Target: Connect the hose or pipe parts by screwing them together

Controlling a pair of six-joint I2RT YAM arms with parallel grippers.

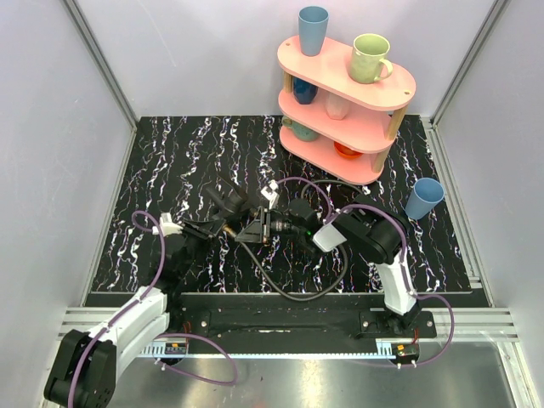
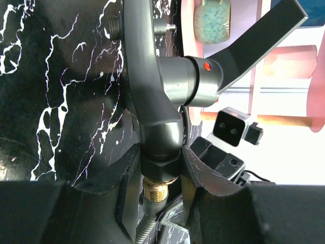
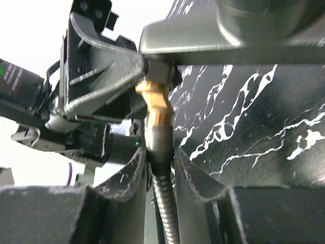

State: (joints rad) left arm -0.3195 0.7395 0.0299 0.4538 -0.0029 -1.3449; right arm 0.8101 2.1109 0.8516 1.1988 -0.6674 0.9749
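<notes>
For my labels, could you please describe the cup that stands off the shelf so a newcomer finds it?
Find the pink three-tier shelf at the back right. Right of its base, a blue cup stands on the black marbled mat. It alone stands off the shelf; its blue twin sits on the top tier.

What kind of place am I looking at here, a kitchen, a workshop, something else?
Most likely a robot test booth in a lab: plain walls on aluminium rails, a left arm and right arm bolted side by side, and staged props like a pink shelf of cups.
</notes>
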